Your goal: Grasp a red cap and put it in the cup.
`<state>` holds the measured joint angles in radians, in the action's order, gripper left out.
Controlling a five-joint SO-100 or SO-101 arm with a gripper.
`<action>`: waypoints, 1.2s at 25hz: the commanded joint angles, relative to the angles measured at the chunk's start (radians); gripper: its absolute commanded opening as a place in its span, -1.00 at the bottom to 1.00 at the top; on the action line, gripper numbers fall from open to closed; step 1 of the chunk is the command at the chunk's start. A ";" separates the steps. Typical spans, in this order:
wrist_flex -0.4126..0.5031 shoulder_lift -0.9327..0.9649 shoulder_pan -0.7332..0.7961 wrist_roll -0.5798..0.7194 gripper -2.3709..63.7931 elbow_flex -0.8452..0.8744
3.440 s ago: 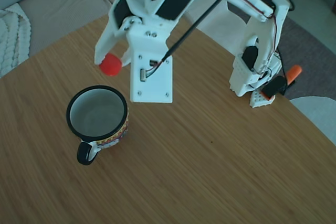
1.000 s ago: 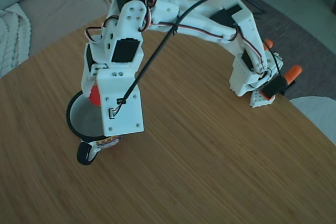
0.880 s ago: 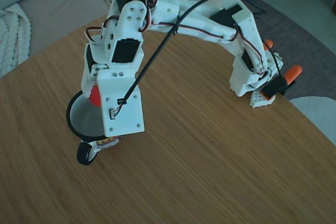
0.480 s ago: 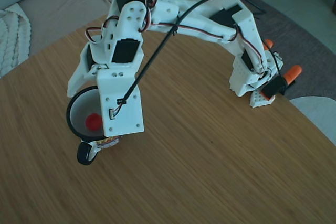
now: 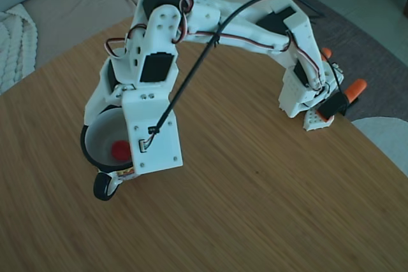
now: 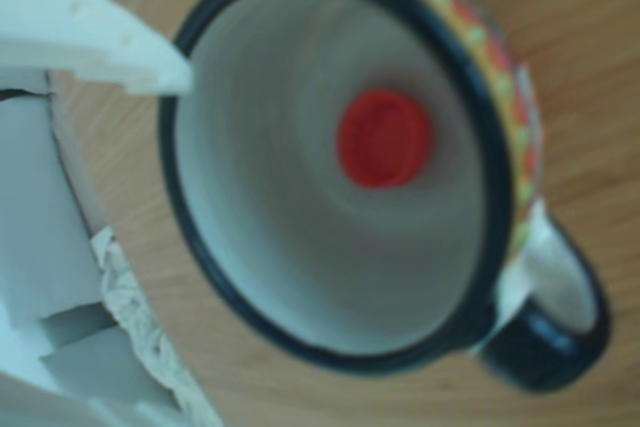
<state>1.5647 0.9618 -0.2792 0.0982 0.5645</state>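
Red cap (image 6: 384, 137) sits on cup (image 6: 190, 217) floor. Hand (image 6: 150, 82) spread, empty. Placing looks done; next: lift clear of rim.

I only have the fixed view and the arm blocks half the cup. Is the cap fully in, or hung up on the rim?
Observer: Fully in. In the other view the cap lies flat on the bottom of the cup, clear of the rim.
Operator: Anything else in there?
Observer: No. Only the cap shows on the white inside.
Operator: Gripper still touching the cup?
Observer: One white fingertip overlaps the rim's left edge in that view; whether it touches I cannot tell. The picture is blurred.
Operator: Jaws open?
Observer: They hold nothing; only one finger shows clearly, so the gap cannot be read.
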 commanded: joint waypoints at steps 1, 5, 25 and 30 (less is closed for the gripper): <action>0.017 0.152 0.032 0.005 0.31 0.018; 0.021 0.278 0.087 0.003 0.31 0.117; -0.094 1.009 0.262 0.003 0.31 0.882; -0.152 1.167 0.281 0.003 0.31 1.080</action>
<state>1.4343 2.0433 0.0000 0.1089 1.6015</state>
